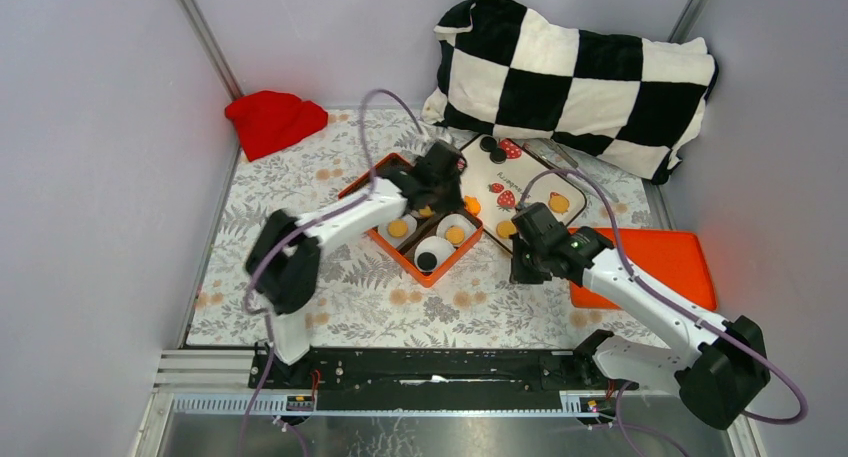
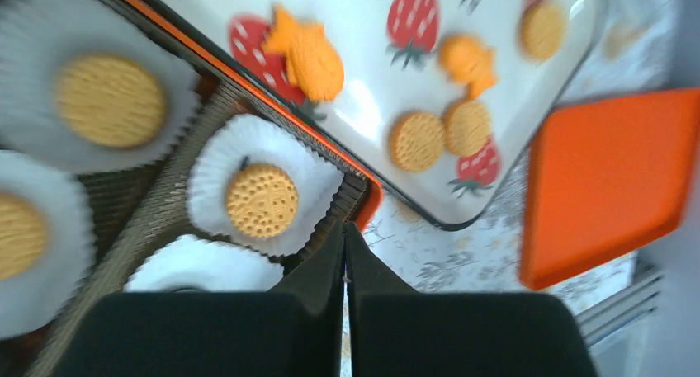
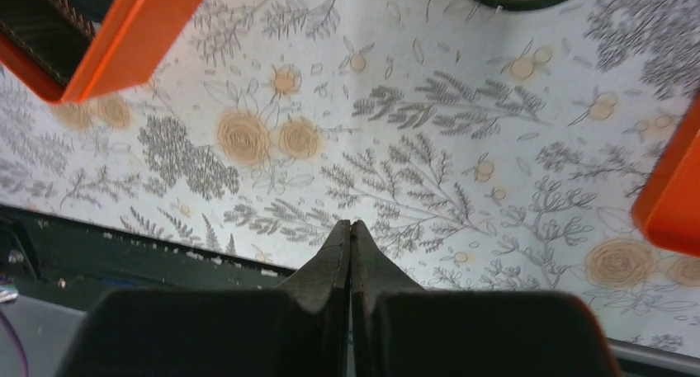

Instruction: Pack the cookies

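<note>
Packed: cookies [image 2: 261,200] sit in several cups [image 2: 216,158] of the box [image 2: 371,204].
Remaining: I judge the job part done, with several more lying on the tray [image 2: 363,30] beside it.
Left gripper [image 2: 345,228]: pressed together, empty, over the box corner.
Right gripper [image 3: 351,226]: pressed together, empty, above the cloth [image 3: 413,146].

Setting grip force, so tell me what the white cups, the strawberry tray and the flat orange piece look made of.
White cups: thin matte paper, judging by the fine fluted pleats. Strawberry tray: smooth, glossy, dark-rimmed, likely enamelled metal or melamine; cannot tell which. Flat orange piece: rigid, evenly coloured, raised edge, probably plastic or painted tin.
</note>
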